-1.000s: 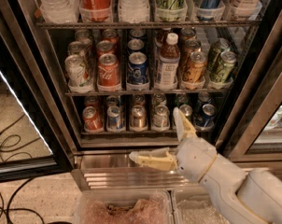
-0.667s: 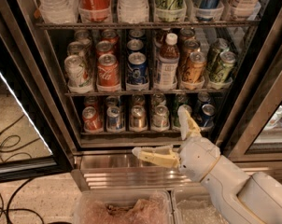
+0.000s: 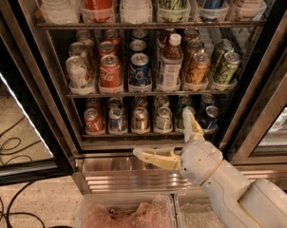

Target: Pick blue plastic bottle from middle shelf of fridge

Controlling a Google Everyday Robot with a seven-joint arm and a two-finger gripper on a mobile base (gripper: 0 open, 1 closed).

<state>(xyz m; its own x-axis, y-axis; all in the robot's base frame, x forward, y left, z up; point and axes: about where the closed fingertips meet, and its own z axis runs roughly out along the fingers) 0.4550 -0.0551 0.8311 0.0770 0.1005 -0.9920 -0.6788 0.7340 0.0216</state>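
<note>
Blue plastic bottle (image 3: 170, 63): in the camera view (the only one) it stands upright at the front of its lane on the middle shelf (image 3: 148, 93). A Pepsi can (image 3: 140, 70) is just beside it on one side and a gold can (image 3: 196, 69) on the other.
Gripper (image 3: 161, 132): empty, with fingers spread wide, one pointing sideways and one upward. It sits low, before the steel base of the fridge (image 3: 48, 103), well short of the bottle.
Risk, rail: on a straight rise, the upward finger could catch the shelf's front rail or knock the lower-rack cans (image 3: 139, 119).
Risk, neighbours: the lanes look tight, so a wide finger may shove the Pepsi can or gold can rather than slide between them.
Risk, grip: the bottle is tall and smooth, and a pinch near the cap could tip it back or let it slip.
</note>
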